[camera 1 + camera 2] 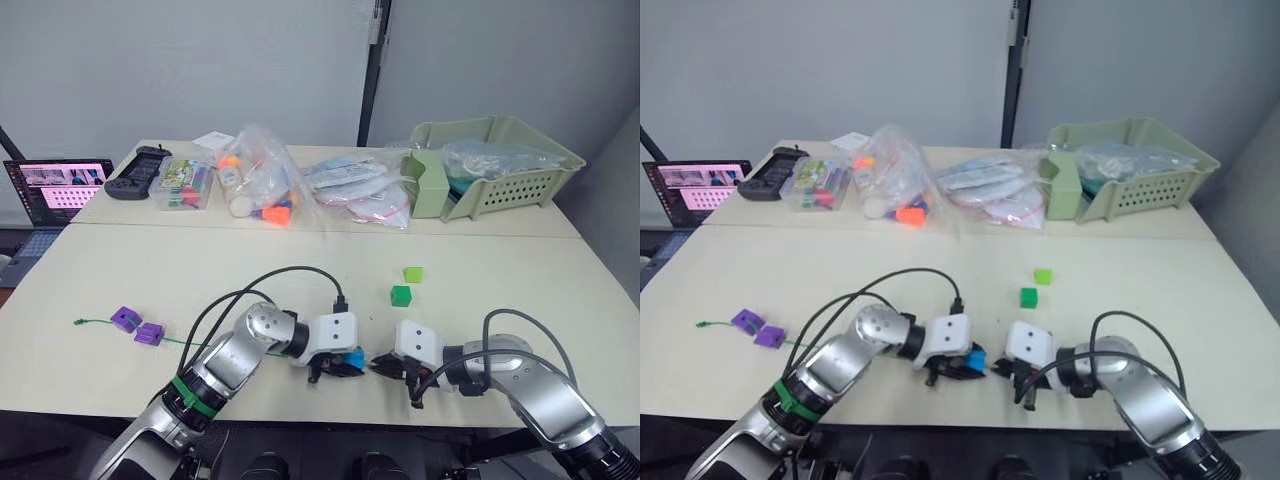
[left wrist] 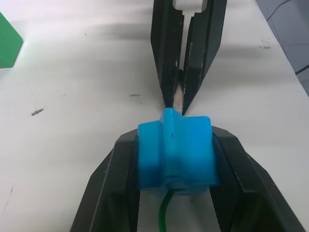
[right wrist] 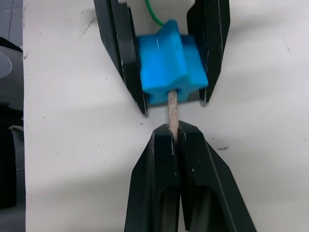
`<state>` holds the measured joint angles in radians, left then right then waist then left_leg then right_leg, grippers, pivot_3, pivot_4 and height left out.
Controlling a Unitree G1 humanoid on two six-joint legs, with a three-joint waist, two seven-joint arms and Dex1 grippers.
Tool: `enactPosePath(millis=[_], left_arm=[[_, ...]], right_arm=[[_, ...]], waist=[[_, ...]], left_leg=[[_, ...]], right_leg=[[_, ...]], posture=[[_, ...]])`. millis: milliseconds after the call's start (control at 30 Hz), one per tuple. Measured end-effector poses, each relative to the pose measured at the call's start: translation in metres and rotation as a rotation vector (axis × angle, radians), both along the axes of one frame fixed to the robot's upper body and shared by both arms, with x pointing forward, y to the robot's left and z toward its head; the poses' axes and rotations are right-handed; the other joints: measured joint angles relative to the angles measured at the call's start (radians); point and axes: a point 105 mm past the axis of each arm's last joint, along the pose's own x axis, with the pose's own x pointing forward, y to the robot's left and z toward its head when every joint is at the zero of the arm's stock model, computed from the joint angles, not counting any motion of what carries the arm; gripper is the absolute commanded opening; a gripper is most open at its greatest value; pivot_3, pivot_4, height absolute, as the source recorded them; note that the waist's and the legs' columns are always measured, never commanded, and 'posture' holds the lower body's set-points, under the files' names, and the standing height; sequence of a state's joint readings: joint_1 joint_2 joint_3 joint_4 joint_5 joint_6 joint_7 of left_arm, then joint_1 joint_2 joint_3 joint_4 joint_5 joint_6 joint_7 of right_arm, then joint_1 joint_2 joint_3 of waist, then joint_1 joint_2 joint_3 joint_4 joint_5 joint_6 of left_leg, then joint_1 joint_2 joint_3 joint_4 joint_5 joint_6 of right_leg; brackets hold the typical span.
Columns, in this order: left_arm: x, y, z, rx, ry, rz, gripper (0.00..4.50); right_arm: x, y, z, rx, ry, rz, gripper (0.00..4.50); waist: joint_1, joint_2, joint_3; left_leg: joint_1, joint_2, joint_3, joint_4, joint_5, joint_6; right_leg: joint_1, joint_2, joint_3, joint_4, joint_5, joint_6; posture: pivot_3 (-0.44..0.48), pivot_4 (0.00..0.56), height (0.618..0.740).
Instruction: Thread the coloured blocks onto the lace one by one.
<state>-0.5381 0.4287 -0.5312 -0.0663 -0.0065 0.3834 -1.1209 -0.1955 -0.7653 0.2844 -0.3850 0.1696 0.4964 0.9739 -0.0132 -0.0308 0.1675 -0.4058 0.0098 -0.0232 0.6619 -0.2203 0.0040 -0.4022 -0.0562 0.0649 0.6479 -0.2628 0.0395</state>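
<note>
Blue block (image 2: pixel 175 153) sat clamped in the left gripper (image 2: pixel 174 164); the lace (image 3: pixel 172 107) tip poked rightward through it, pinched by the right gripper (image 3: pixel 175 137).

lace (image 2: pixel 167 212) inside blue block (image 2: pixel 175 150) hidden

Left fingers (image 1: pixel 335 368) apparently grip blue block (image 1: pixel 355 358), facing right fingers (image 1: pixel 385 366).

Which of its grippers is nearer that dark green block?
The right gripper: the dark green block sits just beyond it on the table. The left gripper, holding the blue block, is a little farther off.
</note>
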Motion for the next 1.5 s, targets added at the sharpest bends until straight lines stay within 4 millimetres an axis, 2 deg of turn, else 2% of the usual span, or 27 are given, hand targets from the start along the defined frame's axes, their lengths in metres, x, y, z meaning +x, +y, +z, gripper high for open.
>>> enactPosePath(millis=[133,233,567,733,767,833,967,1033,1233,1433,1500], left_arm=[[0.002,0.009,0.000,0.014,-0.007,0.003,1.37],[0.005,0.027,0.000,0.020,-0.015,0.021,1.37],[0.013,0.158,0.007,0.110,-0.049,0.159,1.37],[0.028,0.234,0.018,0.220,-0.102,0.294,1.37],[0.029,0.254,0.022,0.273,-0.116,0.327,1.37],[0.030,0.273,0.025,0.317,-0.126,0.363,1.37],[0.031,0.281,0.026,0.329,-0.131,0.360,1.37],[0.030,0.281,0.026,0.325,-0.123,0.360,2.39],[0.029,0.279,0.031,0.297,-0.080,0.365,4.28],[0.026,0.247,0.050,0.163,-0.016,0.318,4.28],[0.022,0.221,0.052,0.078,-0.007,0.277,4.28]], right_arm=[[0.001,0.001,0.000,-0.002,-0.004,0.014,0.00],[0.003,0.002,0.001,-0.008,-0.009,0.028,0.00],[0.002,-0.002,0.004,-0.057,-0.013,0.062,0.00],[0.001,-0.002,0.005,-0.064,-0.015,0.074,0.00],[0.001,-0.001,0.005,-0.064,-0.017,0.078,0.00],[0.001,-0.002,0.005,-0.065,-0.017,0.080,0.00],[0.002,0.001,0.008,-0.059,-0.025,0.087,0.00],[0.002,0.003,0.008,-0.054,-0.028,0.092,0.00],[0.001,0.006,0.009,-0.046,-0.023,0.109,0.00],[0.000,0.011,0.012,-0.054,-0.013,0.129,0.00],[-0.001,0.015,0.010,-0.062,0.008,0.132,0.00]], waist=[[-0.001,0.000,0.000],[-0.004,0.000,0.000],[-0.013,0.000,0.000],[-0.014,0.001,0.000],[-0.016,0.001,0.000],[-0.019,0.002,-0.001],[-0.013,0.004,-0.002],[-0.014,0.004,-0.002],[-0.013,0.004,-0.002],[-0.004,0.003,-0.001],[-0.003,0.003,-0.001]], left_leg=[[0.000,0.000,0.000,0.000,0.000,0.000],[0.000,0.001,0.000,0.000,0.000,0.000],[0.002,0.005,-0.001,-0.001,0.000,0.000],[0.004,0.006,0.004,-0.001,0.000,0.000],[0.004,0.006,0.005,-0.001,0.000,0.000],[0.004,0.006,0.006,-0.001,0.000,0.000],[0.003,0.006,0.006,-0.001,0.000,0.000],[0.003,0.006,0.006,-0.001,0.000,0.000],[0.000,0.005,0.006,-0.001,0.000,0.000],[-0.001,0.006,0.005,-0.001,0.000,0.000],[0.000,0.006,0.005,-0.001,0.000,0.000]], right_leg=[[0.000,0.000,0.000,0.000,0.000,0.000],[-0.001,0.000,0.000,0.000,0.000,0.000],[-0.002,0.002,0.001,0.001,0.001,-0.002],[-0.001,0.004,0.000,0.002,0.001,-0.004],[-0.001,0.004,0.000,0.002,0.001,-0.004],[-0.002,0.004,0.000,0.002,0.001,-0.004],[-0.002,0.003,0.000,0.002,0.001,-0.004],[-0.002,0.004,0.000,0.002,0.001,-0.004],[-0.004,0.003,0.000,0.002,0.001,-0.004],[-0.004,0.002,0.000,0.002,0.001,-0.004],[-0.003,0.001,0.000,0.002,0.000,-0.003]], posture=[[0.000,0.150,0.740],[0.000,0.150,0.740],[0.000,0.150,0.740],[0.000,0.150,0.740],[0.000,0.150,0.740],[0.000,0.150,0.740],[0.000,0.150,0.740],[0.000,0.150,0.740],[0.000,0.150,0.740],[0.000,0.150,0.740],[0.000,0.150,0.740]])
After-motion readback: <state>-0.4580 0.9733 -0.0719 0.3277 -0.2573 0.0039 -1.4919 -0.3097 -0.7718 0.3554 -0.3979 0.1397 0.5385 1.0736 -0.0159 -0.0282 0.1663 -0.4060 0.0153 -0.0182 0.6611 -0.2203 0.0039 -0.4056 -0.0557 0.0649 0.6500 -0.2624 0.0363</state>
